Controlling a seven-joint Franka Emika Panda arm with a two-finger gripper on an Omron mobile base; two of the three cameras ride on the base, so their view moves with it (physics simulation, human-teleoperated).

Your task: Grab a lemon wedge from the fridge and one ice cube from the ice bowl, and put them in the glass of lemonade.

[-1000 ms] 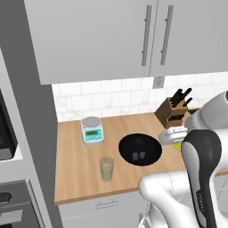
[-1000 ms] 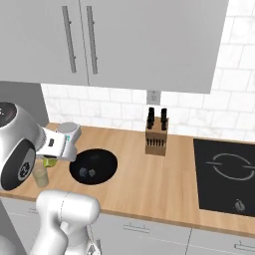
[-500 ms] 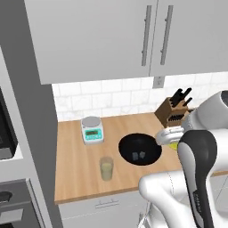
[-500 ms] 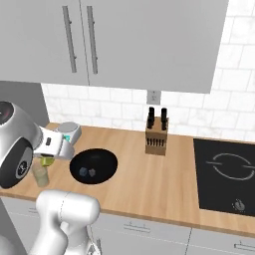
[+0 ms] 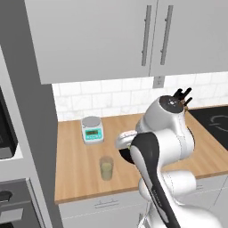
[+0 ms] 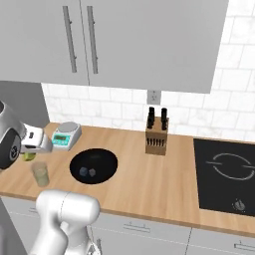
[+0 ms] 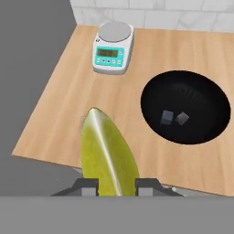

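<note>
Over the wooden counter (image 5: pixel 75 169), from the left base view, the glass of lemonade (image 5: pixel 106 168) sits in front of the kitchen scale (image 5: pixel 91 129), with the arm crowding in beside it. From the right base view, the gripper (image 6: pixel 31 156) hangs just above that glass, left of the ice bowl (image 6: pixel 93 166). Looking down the hand, the fingers are clamped on the lemon wedge (image 7: pixel 108 155). I'd center it squarely over the glass rim before letting go, or it'll bounce onto the counter.

Glass of lemonade (image 6: pixel 40 173) left of ice bowl (image 6: pixel 106 158) (near).
</note>
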